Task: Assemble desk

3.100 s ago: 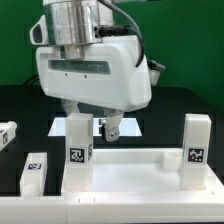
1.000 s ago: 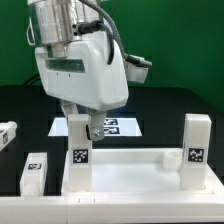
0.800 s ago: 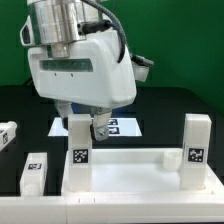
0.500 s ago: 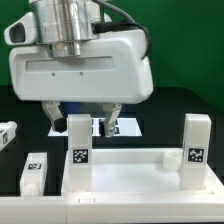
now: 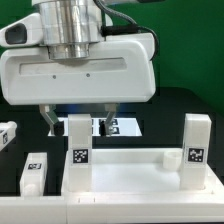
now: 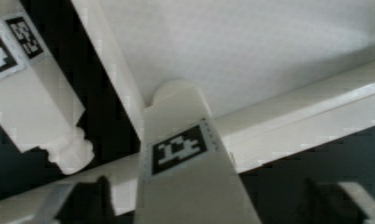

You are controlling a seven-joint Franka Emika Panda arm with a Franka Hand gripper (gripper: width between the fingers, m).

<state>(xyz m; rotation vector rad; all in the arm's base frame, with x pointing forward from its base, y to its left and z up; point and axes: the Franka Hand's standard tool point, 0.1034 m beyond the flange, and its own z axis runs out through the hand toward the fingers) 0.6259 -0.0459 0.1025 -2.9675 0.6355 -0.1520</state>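
**Operator:** Where is my gripper?

**Spotter:** Your gripper (image 5: 79,126) fills the upper half of the exterior view with its broad white body. Your jaws stand apart, with one finger (image 5: 50,120) on each side of the top of the near leg (image 5: 77,152). A gap shows on both sides, so you are gripping nothing.

**Operator:** And the desk?

**Spotter:** Your tabletop (image 5: 130,178) lies along the bottom of the frame, rim up, on the black table (image 5: 175,112). The near leg stands upright at its corner, left of centre, with its tag facing the camera. I cannot tell whether it sits fully in the socket. The right leg (image 5: 195,148) stands upright at the corner on the right side of the frame, tag forward, well apart from your fingers.

**Operator:** The other two?

**Spotter:** The third leg (image 5: 35,172) lies on the table at the lower left, just beside the tabletop's end. The fourth leg (image 5: 7,136) is cut off by the left edge, so you see only its end.

**Operator:** What is behind the fingers?

**Spotter:** The marker board (image 5: 128,127) lies flat at mid-frame, partly hidden by your finger on that side.

**Operator:** What does the wrist view show?

**Spotter:** You look down along the near leg (image 6: 180,145), and its tag is sharp. The tabletop (image 6: 255,50) spreads white behind it. A loose leg (image 6: 38,95) lies on the dark table beside it; I cannot tell which of the two it is. Your fingertips are only blurred shapes there.
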